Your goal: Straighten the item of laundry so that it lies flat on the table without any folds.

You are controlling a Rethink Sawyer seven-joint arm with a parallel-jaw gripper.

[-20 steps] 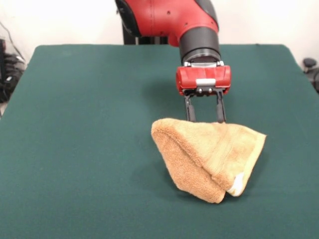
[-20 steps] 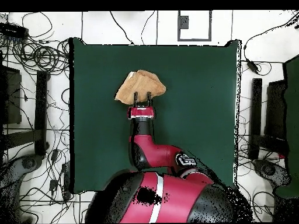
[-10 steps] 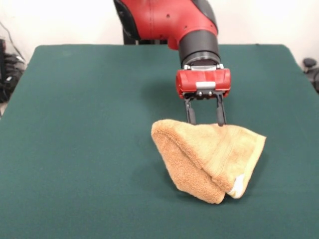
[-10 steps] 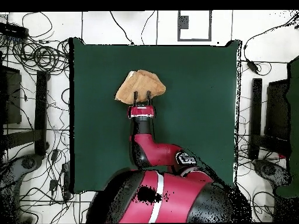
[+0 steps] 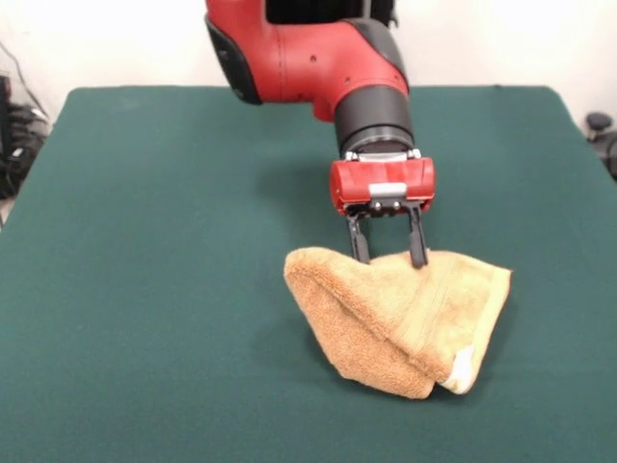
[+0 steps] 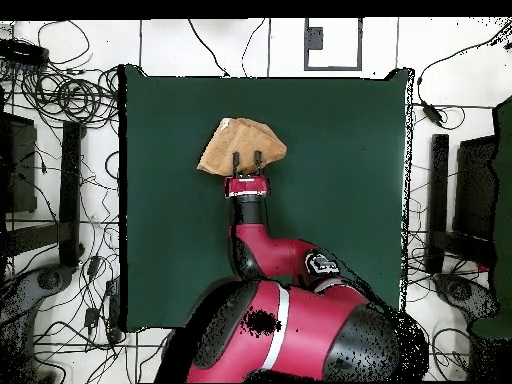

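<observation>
Dark green felt covers the table [image 5: 145, 289], which fills nearly the whole front view under a pale wall at the top of the frame. Nearest the lower edge, right of centre, the towel [image 5: 386, 318] is seen bunched into a rough triangle, with a thick rolled fold running down its lower left side and a small white tag [image 5: 463, 368] showing at its lower right corner. Several layers are stacked over one another, so nothing that could count as flattening can be made out; by this showing the task is judged to be at an early stage, with the whole unfolding left to do. Just behind, at the towel's upper edge, the gripper [image 5: 388, 258] is lowered from the red arm [image 5: 308, 58] that enters at the top centre. Its two dark fingers [image 5: 359, 241] are held apart, and their tips reach the upper hem, though whether cloth lies between them cannot be told. In the overhead view the same towel [image 6: 240, 143] is placed in the upper left part of the table [image 6: 340, 200], with the gripper [image 6: 247, 157] at its lower edge. A grasp and a pull outward are judged to be needed next.
</observation>
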